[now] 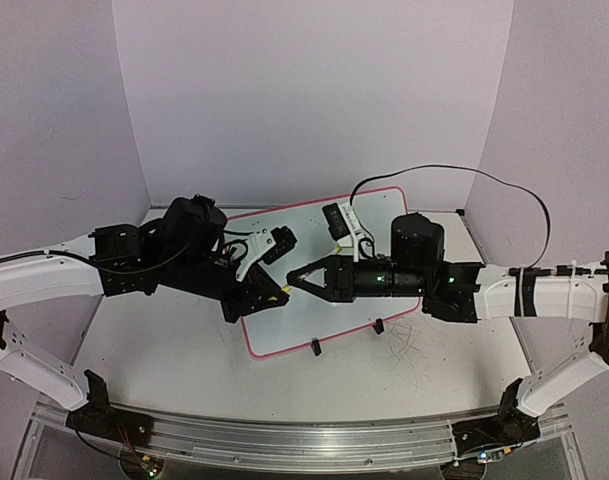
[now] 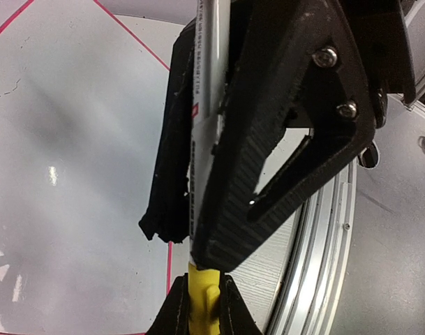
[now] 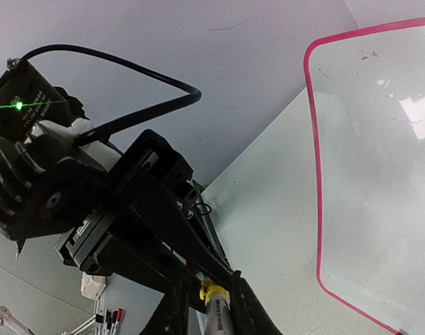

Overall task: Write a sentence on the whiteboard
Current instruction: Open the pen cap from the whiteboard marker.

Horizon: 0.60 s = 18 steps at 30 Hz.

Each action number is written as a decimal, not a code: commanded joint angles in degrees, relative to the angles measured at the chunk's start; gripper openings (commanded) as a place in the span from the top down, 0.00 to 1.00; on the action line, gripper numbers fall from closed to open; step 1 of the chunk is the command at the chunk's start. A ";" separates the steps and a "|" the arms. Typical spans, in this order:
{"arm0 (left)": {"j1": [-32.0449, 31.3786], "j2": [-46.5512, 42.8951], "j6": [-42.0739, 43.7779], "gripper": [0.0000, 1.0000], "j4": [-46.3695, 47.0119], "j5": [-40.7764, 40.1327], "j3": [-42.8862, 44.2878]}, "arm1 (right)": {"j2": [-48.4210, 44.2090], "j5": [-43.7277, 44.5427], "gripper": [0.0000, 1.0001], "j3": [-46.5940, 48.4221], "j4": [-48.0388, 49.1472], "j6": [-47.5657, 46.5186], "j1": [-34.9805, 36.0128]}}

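Over the whiteboard's 7 o'clock quarter, seen from above, the left gripper (image 1: 274, 295) and right gripper (image 1: 295, 285) meet tip to tip; the left arm reaches in from 9 o'clock, the right from 3 o'clock. The right gripper is clamped on the grey-white barrel of a marker (image 2: 211, 105), held lengthwise between its ribbed fingers. At the barrel's end, the left gripper's two dark fingers sit on either side of the yellow cap (image 2: 202, 296) and appear to pinch it. The fingertips of the two grippers are just beside each other.

Beneath them lies the whiteboard (image 1: 309, 325), glossy white with a pink rim, turned slightly askew on the tabletop (image 1: 164, 350); no sentence shows on it, so writing seems not yet begun, and the step in hand looks like uncapping.

Likely risks: a pull not in line with the barrel could twist the marker in the right grip and leave it crooked for writing; a thin hold on the cap could slip off and leave it seated; a sudden release could jolt the close-set fingers together or drop the marker onto the board.
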 commanded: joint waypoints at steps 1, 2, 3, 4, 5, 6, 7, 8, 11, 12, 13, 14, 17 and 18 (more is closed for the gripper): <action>-0.19 -0.06 1.05 1.00 0.97 0.54 0.93 | 1.00 -2.86 0.84 2.79 0.57 -1.43 0.08; -0.19 -0.07 1.01 1.00 0.97 0.52 0.93 | 1.19 -3.03 0.85 2.98 0.58 -1.50 0.10; -0.19 -0.10 0.94 1.00 0.96 0.50 0.90 | 1.41 -3.38 0.87 3.19 0.58 -1.59 0.11; -0.22 -0.17 0.92 1.00 0.99 0.49 0.80 | 1.63 -3.63 0.87 3.34 0.58 -1.67 0.10; -0.20 -0.27 0.86 1.00 0.97 0.47 0.71 | 1.88 -3.79 0.88 3.46 0.53 -1.69 0.09; -0.19 -0.34 0.82 1.00 0.95 0.43 0.66 | 2.17 -4.11 0.89 3.65 0.50 -1.74 0.10; -0.19 -0.34 0.82 1.00 0.95 0.36 0.64 | 2.51 -4.64 0.90 3.93 0.50 -1.84 0.11; -0.20 -0.34 0.83 1.00 0.93 0.22 0.58 | 2.80 -5.22 0.91 4.27 0.48 -1.93 0.12; -0.20 -0.39 0.85 1.00 0.86 -0.03 0.55 | 2.91 -5.78 0.99 4.51 0.27 -2.28 0.11; -0.23 -0.47 0.89 1.00 0.86 -0.13 0.55 | 2.77 -5.67 1.00 4.42 0.25 -2.31 0.11; -0.20 -0.51 0.93 1.00 0.86 -0.24 0.48 | 2.62 -5.62 1.00 4.30 0.23 -2.27 0.12; -0.20 -0.65 1.00 1.00 0.90 -0.59 0.30 | 2.33 -5.81 1.00 4.18 0.23 -2.23 -0.04; -0.19 -1.41 1.11 1.00 0.86 -2.28 -0.79 | 0.23 -7.21 1.00 3.30 0.24 -1.31 -1.64; -0.19 -1.82 1.33 1.00 0.86 -2.91 -1.45 | -0.73 -7.81 1.00 2.69 0.30 -0.90 -3.10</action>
